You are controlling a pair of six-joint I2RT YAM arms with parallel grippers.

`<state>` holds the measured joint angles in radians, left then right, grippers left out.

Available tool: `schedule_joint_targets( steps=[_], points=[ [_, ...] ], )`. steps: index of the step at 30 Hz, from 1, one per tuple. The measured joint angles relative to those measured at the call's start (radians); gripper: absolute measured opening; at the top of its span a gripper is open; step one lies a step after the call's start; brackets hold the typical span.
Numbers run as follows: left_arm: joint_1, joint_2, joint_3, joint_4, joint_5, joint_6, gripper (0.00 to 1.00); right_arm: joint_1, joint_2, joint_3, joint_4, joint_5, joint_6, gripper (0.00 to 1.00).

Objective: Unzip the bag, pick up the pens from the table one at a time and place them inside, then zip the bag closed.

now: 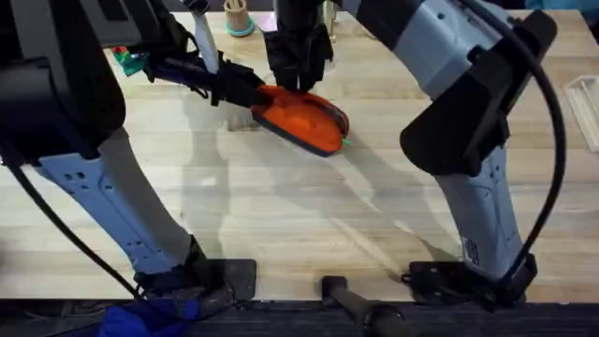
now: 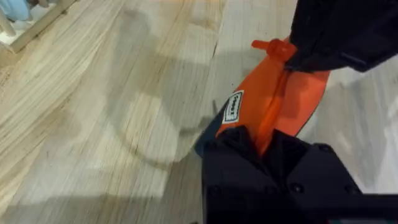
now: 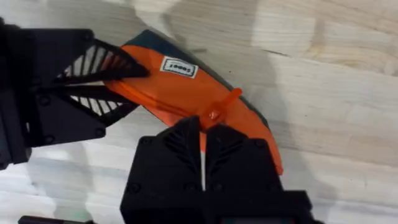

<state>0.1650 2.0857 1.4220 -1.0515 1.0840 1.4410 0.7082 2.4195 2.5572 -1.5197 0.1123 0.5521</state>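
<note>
The orange bag point(image 1: 301, 118) is held above the table point(image 1: 281, 215) at the far middle, with its dark lower edge toward the front. My left gripper point(image 1: 251, 95) comes in from the left and is shut on the bag's left end point(image 2: 252, 134). My right gripper point(image 1: 298, 82) comes down from behind and is shut on the zipper edge point(image 3: 202, 142), just by the red zipper pull point(image 3: 221, 106). That pull point(image 2: 270, 46) sticks out beside the right fingers. A sliver of green point(image 1: 345, 140) shows at the bag's right end. The pens are otherwise hidden.
A cup of wooden sticks point(image 1: 238, 17) stands at the back. A green and red item point(image 1: 127, 62) lies at the far left, and a clear container point(image 1: 586, 105) sits at the right edge. The near half of the table is bare wood.
</note>
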Motion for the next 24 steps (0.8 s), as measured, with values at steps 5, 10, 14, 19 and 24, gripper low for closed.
schedule_joint_targets(
  steps=[5, 10, 14, 19, 24],
  points=[
    [0.000, 0.000, 0.000, 0.000, 0.000, 0.000, 0.040, -0.001, 0.000, 0.000, -0.015, 0.008, 0.002, 0.035],
    [0.000, 0.000, 0.000, 0.000, -0.001, 0.000, 0.040, -0.002, 0.000, 0.000, -0.028, 0.008, 0.002, 0.034],
    [0.000, 0.000, 0.000, 0.000, -0.001, 0.000, 0.040, -0.002, 0.000, 0.000, -0.037, 0.011, 0.002, 0.034],
    [0.000, 0.000, 0.000, 0.000, -0.002, 0.000, 0.040, -0.002, 0.000, 0.000, -0.073, 0.030, 0.002, 0.034],
    [0.000, 0.000, 0.000, 0.000, -0.004, 0.000, 0.040, -0.002, 0.000, 0.000, -0.097, 0.049, 0.002, 0.034]
  ],
)
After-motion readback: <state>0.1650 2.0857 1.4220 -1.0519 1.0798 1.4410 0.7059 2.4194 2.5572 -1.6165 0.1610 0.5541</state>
